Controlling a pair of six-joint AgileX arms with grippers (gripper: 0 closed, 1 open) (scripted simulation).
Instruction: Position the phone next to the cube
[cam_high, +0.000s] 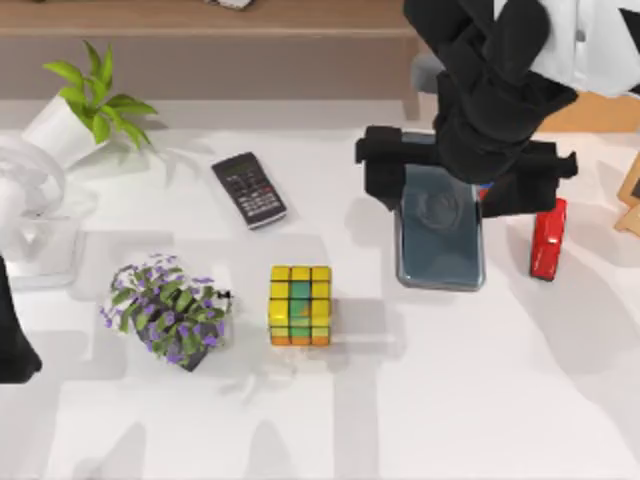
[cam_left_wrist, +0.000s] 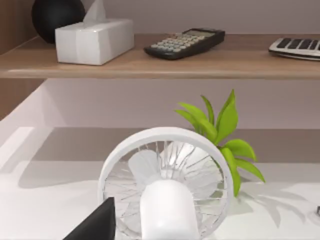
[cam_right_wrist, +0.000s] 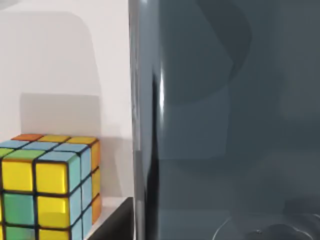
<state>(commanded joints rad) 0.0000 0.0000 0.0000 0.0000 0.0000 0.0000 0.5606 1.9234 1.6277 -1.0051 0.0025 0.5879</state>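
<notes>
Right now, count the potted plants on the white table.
2: a green leafy plant in a white pot at the far left, and a purple-flowered plant left of the cube.

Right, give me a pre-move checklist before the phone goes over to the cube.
1. Right gripper over the phone, at its far end: ok.
2. Firm hold on the phone: ok; the fingers are closed on it.
3. Cube standing apart from the phone, at its left: ok.
4. Bare table between cube and phone for the placement: ok.
5. Neighbours: red object lies close at the phone's right, calculator well off to the left: ok, mind the red one.
6. Left arm parked at the table's left edge: ok.
</notes>
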